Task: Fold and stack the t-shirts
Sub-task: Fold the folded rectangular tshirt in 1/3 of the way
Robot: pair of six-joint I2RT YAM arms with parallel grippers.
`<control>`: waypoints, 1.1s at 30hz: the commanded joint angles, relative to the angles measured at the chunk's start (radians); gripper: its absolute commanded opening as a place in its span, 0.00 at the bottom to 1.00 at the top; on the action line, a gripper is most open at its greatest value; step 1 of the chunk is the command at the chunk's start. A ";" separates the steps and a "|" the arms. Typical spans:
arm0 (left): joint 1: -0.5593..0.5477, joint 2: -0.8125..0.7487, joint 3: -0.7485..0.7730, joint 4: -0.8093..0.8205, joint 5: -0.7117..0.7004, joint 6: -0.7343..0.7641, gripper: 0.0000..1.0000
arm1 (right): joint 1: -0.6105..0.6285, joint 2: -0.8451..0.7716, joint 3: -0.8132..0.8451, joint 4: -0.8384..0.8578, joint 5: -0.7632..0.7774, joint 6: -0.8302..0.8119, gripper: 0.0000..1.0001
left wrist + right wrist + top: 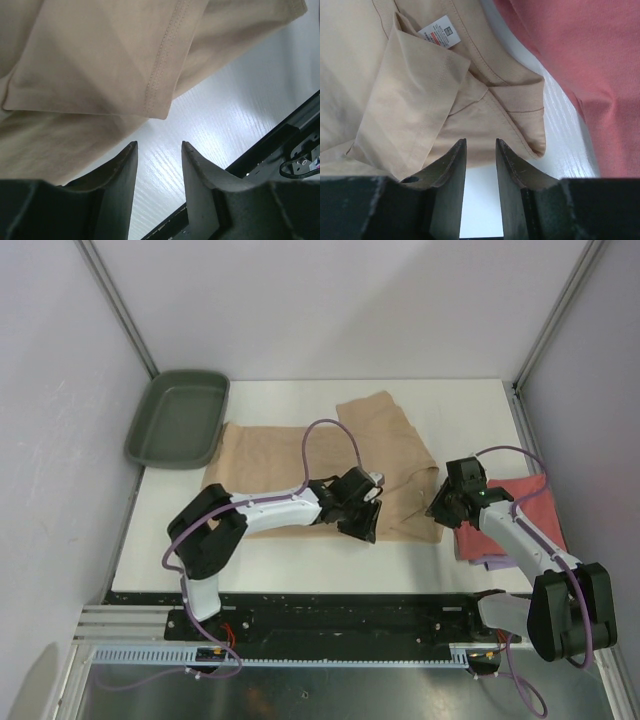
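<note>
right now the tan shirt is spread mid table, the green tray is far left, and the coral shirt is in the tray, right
No: the coral shirt lies on the right of the table, not in the green tray, as the top external view shows. The rest stands.

Lighting was bright, even and diffuse, coming from overhead. Shadows beneath the arms in the top view were short and soft-edged. The white table (220,125) carried a streaked glare in the left wrist view. In both wrist views the near fingers (120,190) were dark and slightly soft, while stitching on the tan t-shirt (410,90) was sharp.
</note>
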 commanded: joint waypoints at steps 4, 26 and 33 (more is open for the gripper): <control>-0.019 0.046 0.061 0.012 0.014 0.018 0.46 | -0.005 -0.007 0.042 0.030 -0.011 -0.016 0.35; -0.015 0.117 0.152 0.012 -0.045 -0.017 0.29 | -0.006 0.004 0.042 0.022 -0.009 -0.022 0.34; 0.008 0.108 0.157 0.012 -0.074 -0.023 0.03 | -0.005 0.011 0.041 0.025 -0.007 -0.025 0.34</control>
